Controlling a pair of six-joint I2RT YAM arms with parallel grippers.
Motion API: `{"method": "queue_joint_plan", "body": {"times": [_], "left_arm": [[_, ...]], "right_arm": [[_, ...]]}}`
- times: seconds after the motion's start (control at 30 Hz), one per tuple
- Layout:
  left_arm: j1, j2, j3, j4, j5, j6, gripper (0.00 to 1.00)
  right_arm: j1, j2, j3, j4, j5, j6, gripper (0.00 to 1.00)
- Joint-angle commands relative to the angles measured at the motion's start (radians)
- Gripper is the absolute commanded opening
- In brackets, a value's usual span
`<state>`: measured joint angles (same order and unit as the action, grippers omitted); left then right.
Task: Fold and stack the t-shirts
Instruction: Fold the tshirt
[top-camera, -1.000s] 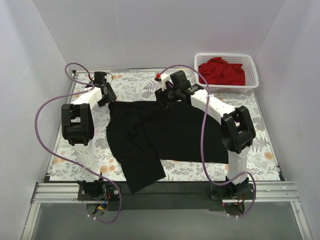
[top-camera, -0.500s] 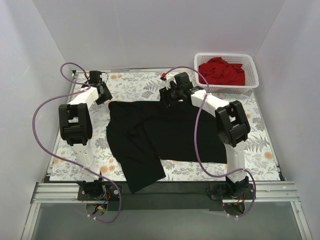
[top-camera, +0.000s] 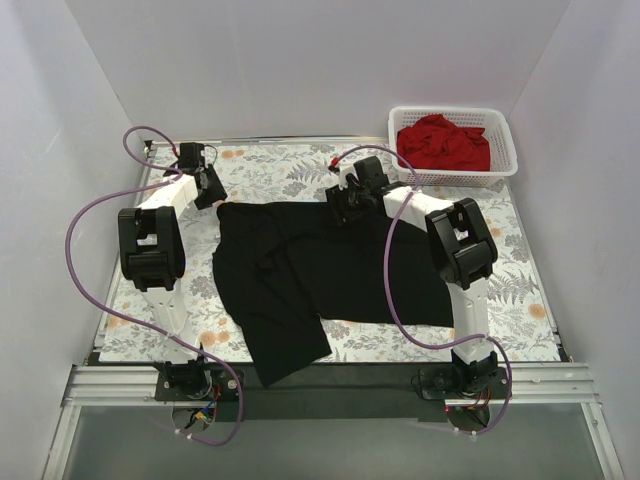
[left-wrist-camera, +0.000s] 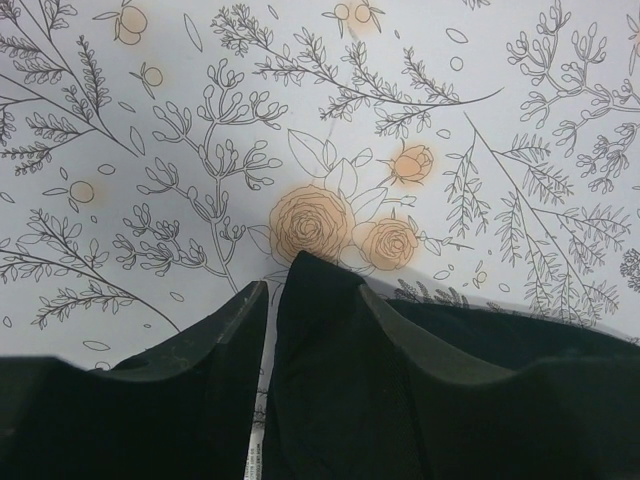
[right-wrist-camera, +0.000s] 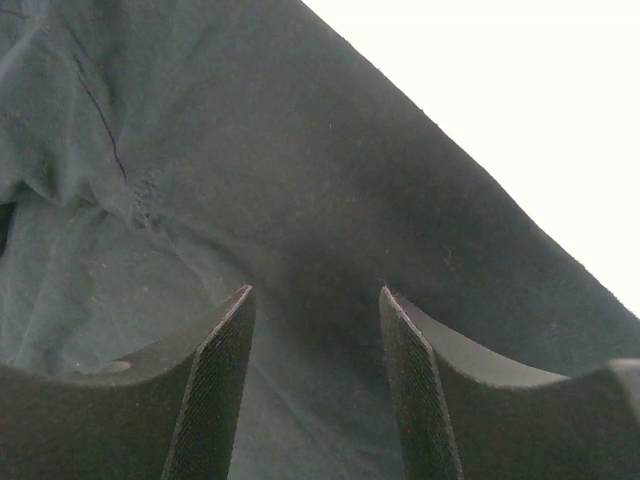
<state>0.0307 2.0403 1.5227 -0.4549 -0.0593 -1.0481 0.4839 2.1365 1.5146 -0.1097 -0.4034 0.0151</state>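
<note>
Left claw (left-wrist-camera: 311, 288) on black t-shirt (top-camera: 330, 265), hold unclear

Right gripper (right-wrist-camera: 315, 292) over black shirt (right-wrist-camera: 250, 150)
Fingers (right-wrist-camera: 215, 400) stand apart; creased cloth fills the gap between them.

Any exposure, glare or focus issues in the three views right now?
Top external: soft, even light, sharp, but the black t-shirt is a near-flat dark mass; the red t-shirt reads fine. Left wrist: floral tablecloth crisp, no glare. Right wrist: upper right corner blown out white; shirt wrinkles show.
</note>
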Motion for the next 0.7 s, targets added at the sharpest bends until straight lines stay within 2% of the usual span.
{"method": "queue_joint_plan", "body": {"times": [0.0, 0.03, 0.07, 0.3, 0.57, 0.67], "left_arm": [[0.002, 0.0, -0.013, 0.016, 0.001, 0.019, 0.38], [0.002, 0.006, -0.016, 0.016, 0.0, 0.02, 0.32], [0.002, 0.011, -0.012, 0.016, -0.004, 0.022, 0.31], [0.002, 0.029, -0.009, 0.012, 0.019, 0.031, 0.31], [0.0, 0.026, -0.027, 0.019, 0.053, 0.034, 0.34], [0.001, 0.02, -0.036, 0.028, 0.058, 0.051, 0.39]], "right_arm": [[-0.01, 0.005, -0.019, 0.056, -0.025, 0.017, 0.5], [-0.011, 0.005, -0.03, 0.059, -0.025, 0.017, 0.51], [-0.014, 0.005, -0.031, 0.065, -0.028, 0.017, 0.51], [-0.027, 0.005, -0.054, 0.074, -0.028, 0.022, 0.51], [-0.037, 0.019, -0.082, 0.09, -0.037, 0.034, 0.5], [-0.042, 0.028, -0.091, 0.091, -0.037, 0.039, 0.5]]}}
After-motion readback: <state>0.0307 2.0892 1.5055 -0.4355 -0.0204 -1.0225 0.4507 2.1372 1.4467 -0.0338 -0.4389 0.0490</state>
